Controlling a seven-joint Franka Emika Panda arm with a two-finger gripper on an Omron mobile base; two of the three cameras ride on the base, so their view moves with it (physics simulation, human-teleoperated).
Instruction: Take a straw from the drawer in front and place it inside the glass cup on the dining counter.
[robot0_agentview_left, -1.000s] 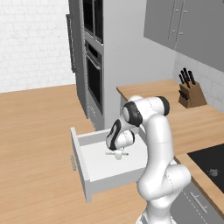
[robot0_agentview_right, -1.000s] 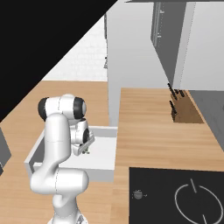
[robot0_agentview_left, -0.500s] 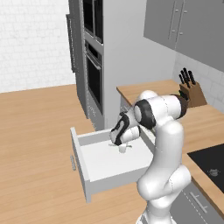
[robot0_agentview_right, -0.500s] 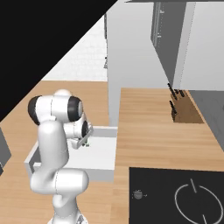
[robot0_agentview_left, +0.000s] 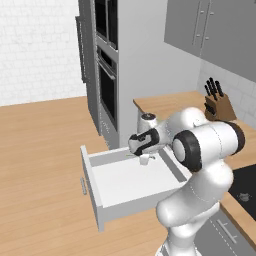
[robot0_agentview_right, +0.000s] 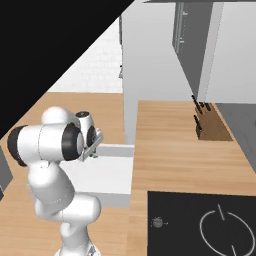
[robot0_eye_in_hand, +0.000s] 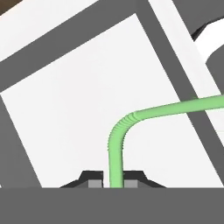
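The drawer (robot0_agentview_left: 90, 170) stands pulled out, its white inside bare in the left base view. My gripper (robot0_agentview_left: 144, 159) hovers just above the drawer's back part and is seen from the other side as the gripper (robot0_agentview_right: 94, 150). In the hand view the gripper (robot0_eye_in_hand: 113, 183) is shut on the thin green straw (robot0_eye_in_hand: 144, 113). The straw rises between the fingertips, bends at its ribbed joint and runs off to the right over the drawer floor (robot0_eye_in_hand: 78, 109). The glass cup and the dining counter are out of view.
A wooden countertop (robot0_agentview_left: 170, 102) with a knife block (robot0_agentview_left: 219, 105) runs along the wall to the right of the drawer. A tall oven stack (robot0_agentview_left: 107, 75) stands behind the drawer. A black cooktop (robot0_agentview_right: 200, 225) lies near the base. Open wooden floor (robot0_agentview_left: 40, 160) spreads to the left.
The arm has swung its elbow round and out. The hand has lifted from the middle of the drawer toward its back, with the straw still held.
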